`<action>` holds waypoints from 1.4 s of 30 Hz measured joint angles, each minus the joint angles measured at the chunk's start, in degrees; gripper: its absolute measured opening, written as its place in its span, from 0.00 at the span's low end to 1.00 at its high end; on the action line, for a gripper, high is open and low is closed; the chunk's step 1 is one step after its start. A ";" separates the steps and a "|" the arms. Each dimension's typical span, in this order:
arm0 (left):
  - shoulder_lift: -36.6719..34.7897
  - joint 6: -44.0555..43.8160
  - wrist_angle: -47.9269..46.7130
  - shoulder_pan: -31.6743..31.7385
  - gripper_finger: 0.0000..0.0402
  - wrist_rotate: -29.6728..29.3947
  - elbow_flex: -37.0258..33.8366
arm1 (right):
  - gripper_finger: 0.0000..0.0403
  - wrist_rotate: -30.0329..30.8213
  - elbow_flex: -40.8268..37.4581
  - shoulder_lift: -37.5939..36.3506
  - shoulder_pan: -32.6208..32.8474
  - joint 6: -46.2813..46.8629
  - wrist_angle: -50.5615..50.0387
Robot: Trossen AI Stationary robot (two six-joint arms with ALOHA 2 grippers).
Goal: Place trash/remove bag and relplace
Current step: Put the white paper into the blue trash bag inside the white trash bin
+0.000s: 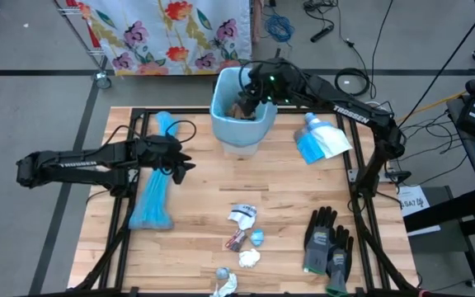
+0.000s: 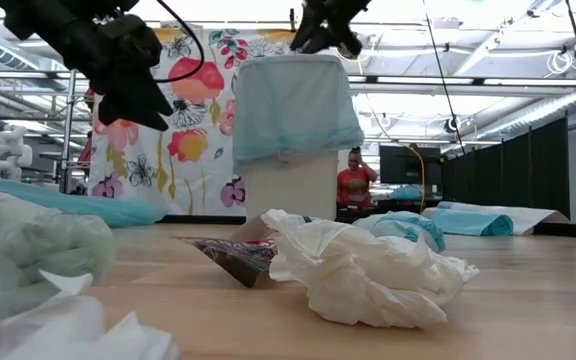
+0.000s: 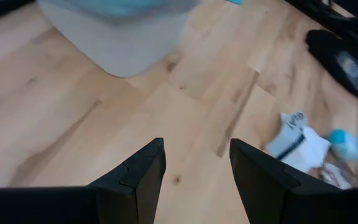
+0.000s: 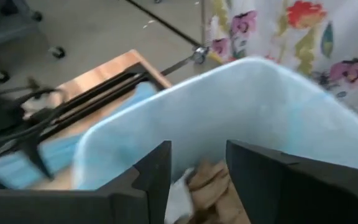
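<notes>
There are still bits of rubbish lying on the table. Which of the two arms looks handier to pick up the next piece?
Probably the left. Its left gripper hovers open and empty over the table, facing the scraps. The right gripper is open above the bin, farther from them.

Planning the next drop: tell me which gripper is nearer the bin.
Right. The right gripper hangs open over the bin, above the brown paper inside. The left gripper is open too, off to the bin's side over bare table, beside the blue bags.
</notes>
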 joint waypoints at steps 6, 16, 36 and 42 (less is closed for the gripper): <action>0.00 -1.04 -0.71 -0.89 0.45 1.06 0.04 | 0.35 0.24 0.02 -2.80 6.91 3.58 -4.84; 0.69 2.18 -1.65 -6.51 0.45 5.18 0.09 | 0.35 1.70 -7.65 -2.55 26.83 19.44 -12.39; 9.52 1.64 0.81 -18.83 0.45 5.28 0.09 | 0.35 4.69 -43.28 0.18 38.62 40.19 18.43; 14.71 -4.28 4.96 -21.21 0.45 1.95 0.09 | 0.35 2.09 -44.48 0.28 37.20 36.53 20.36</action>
